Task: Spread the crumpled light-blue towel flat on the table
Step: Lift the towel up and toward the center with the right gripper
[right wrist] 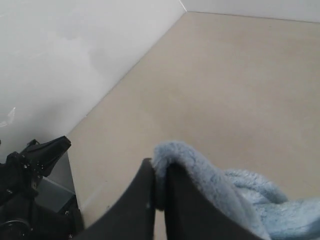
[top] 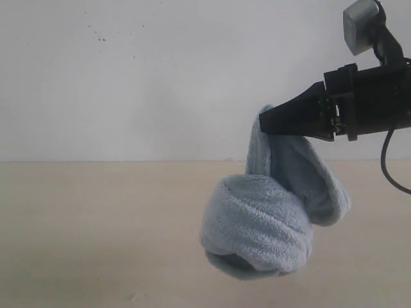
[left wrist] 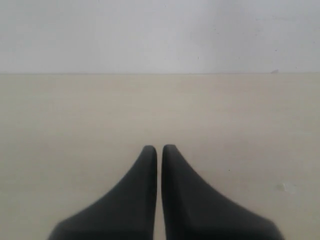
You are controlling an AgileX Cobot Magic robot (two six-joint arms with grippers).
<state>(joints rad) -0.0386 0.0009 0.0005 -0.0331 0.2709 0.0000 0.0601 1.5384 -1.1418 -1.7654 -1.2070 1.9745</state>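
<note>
Barely started: right pincer point(top: 264, 122) pinches one fold of the towel point(top: 260, 231), held up over the table point(top: 96, 224). The rest hangs balled beneath, nothing flat yet. Left pincer point(left wrist: 159, 148) is pressed together, empty, clear of the cloth. Unfolding and spreading are both left.

**Towel hangs right of centre, wall behind**

In the exterior view the table point(top: 96, 224) fills the lower half, and the wall point(top: 128, 77) stands behind its far edge. The towel point(top: 263, 231) is at about 4 o'clock from the view's centre, over the near part of the table. Its bundled bulk may rest on the tabletop, though the view does not settle that. At the bundle's 12 o'clock a fold rises into the right gripper point(top: 264, 120), which reaches in from 3 o'clock and pinches it. The left gripper point(left wrist: 159, 149) is over bare table, with the wall ahead at its 12 o'clock.
</note>
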